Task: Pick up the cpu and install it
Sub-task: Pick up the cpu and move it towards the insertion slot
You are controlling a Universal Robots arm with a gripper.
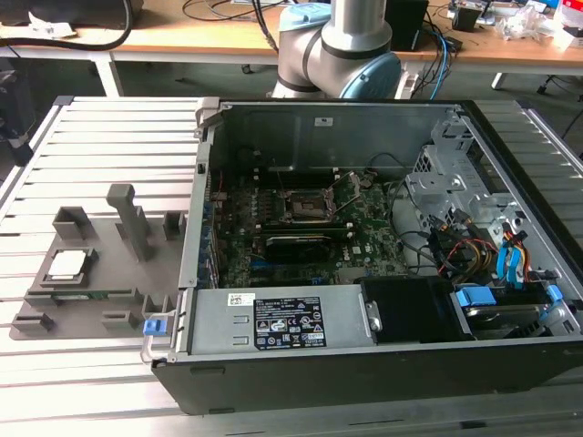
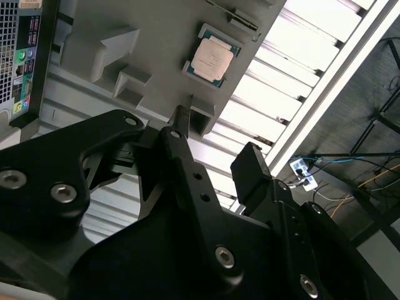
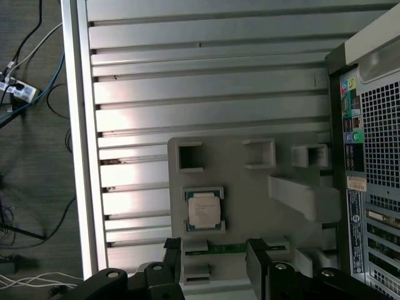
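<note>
Cpu [image 1: 71, 264] lies flat, pale top up, in a square pocket of the grey tray [image 1: 114, 273], lower part of the exterior view's left. Thin green strip [image 1: 91, 293] sits in a slot just beside it. The tray rests on a slatted metal table [image 1: 109, 137].

The open computer case [image 1: 410, 373] takes the centre and right. The black socket [image 1: 310, 205] on the board inside is well apart from the cpu.

In both wrist views the gripper [image 3: 214, 244] [image 2: 216, 130] hangs over the tray, fingers part open, gripping nothing. The cpu [image 3: 204, 209] [image 2: 212, 58] is untouched in its pocket.
</note>
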